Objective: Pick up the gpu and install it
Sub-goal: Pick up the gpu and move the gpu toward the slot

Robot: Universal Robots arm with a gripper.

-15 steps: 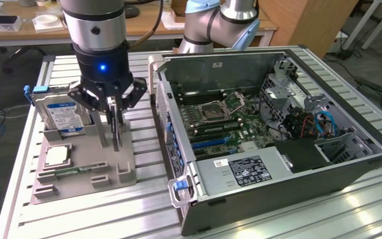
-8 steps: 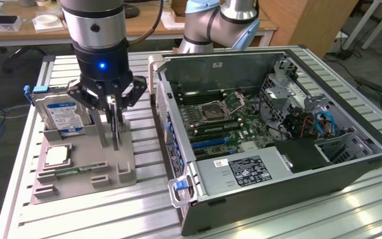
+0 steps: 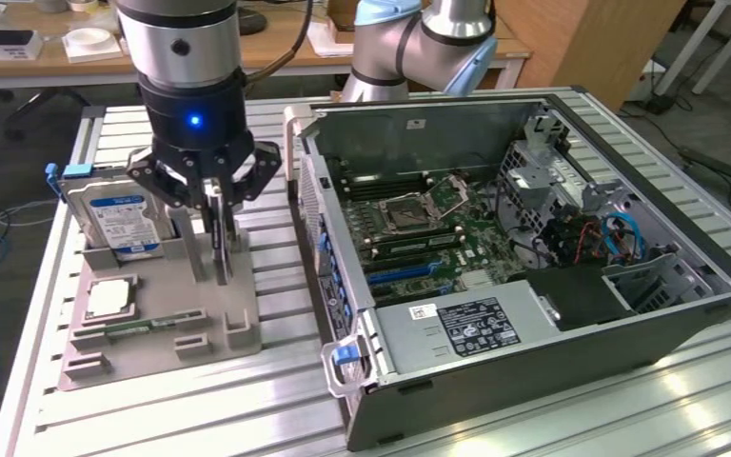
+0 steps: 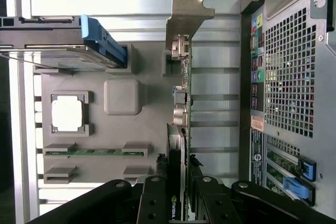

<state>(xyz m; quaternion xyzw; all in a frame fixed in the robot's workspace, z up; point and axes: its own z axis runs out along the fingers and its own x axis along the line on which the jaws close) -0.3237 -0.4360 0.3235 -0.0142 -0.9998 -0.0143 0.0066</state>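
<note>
The gpu [image 4: 181, 103] is a thin dark card standing on edge along the grey parts holder [image 4: 147, 61], on the side toward the computer case. Its silvery end bracket [image 4: 185, 17] points away from my gripper. My gripper [image 4: 178, 182] straddles the card's other end, with a finger pressed against each face, shut on it. In the exterior view my gripper [image 3: 217, 228] hangs straight down over the holder [image 3: 213, 328], and the gpu [image 3: 222, 259] shows as a dark strip below the fingers. Whether the card's lower edge rests in its slot I cannot tell.
An open computer case [image 3: 708, 286] lies at the exterior view's right, with its motherboard [image 3: 417, 228] and blue slots [image 3: 398, 276] exposed. The holder also carries a hard drive [image 3: 118, 214], a processor chip [image 3: 109, 297] and a memory stick [image 4: 94, 151]. Another robot arm [image 3: 417, 38] stands behind.
</note>
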